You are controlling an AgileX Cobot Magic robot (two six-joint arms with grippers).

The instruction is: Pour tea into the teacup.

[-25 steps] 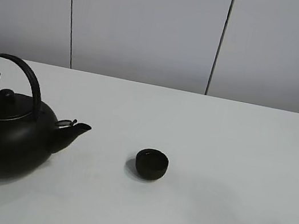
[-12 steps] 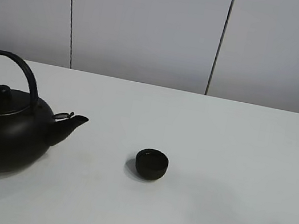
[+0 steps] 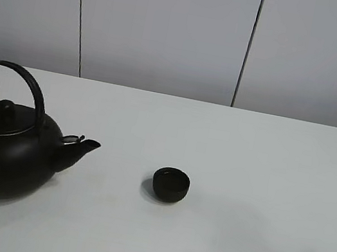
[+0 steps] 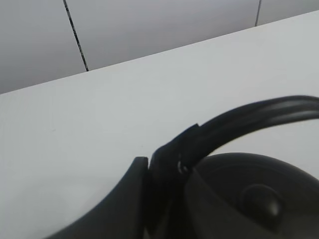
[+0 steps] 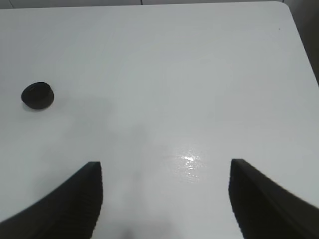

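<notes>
Teacup (image 3: 170,184) sits upright on the white table (image 3: 263,182), a little right of the middle in the high view and toward the near side, with bare tabletop all around it; the right wrist view shows it (image 5: 37,95) small and far off from that arm. Well apart to its left stands the big black kettle (image 3: 3,156), close to the table's left edge, its spout (image 3: 81,148) aimed toward the cup across an open stretch of surface. To the cup's right the table runs wide and unoccupied to the frame edge, and the far table edge meets a pale panelled wall (image 3: 172,29). No stream of tea can be made out. The left gripper (image 4: 167,172) is closed around the kettle's arched handle (image 4: 249,122) at its left end, above the lid knob (image 4: 259,199). The right gripper (image 5: 164,199) hangs above bare table with its dark fingers (image 5: 75,199) spread wide, nothing between them.
</notes>
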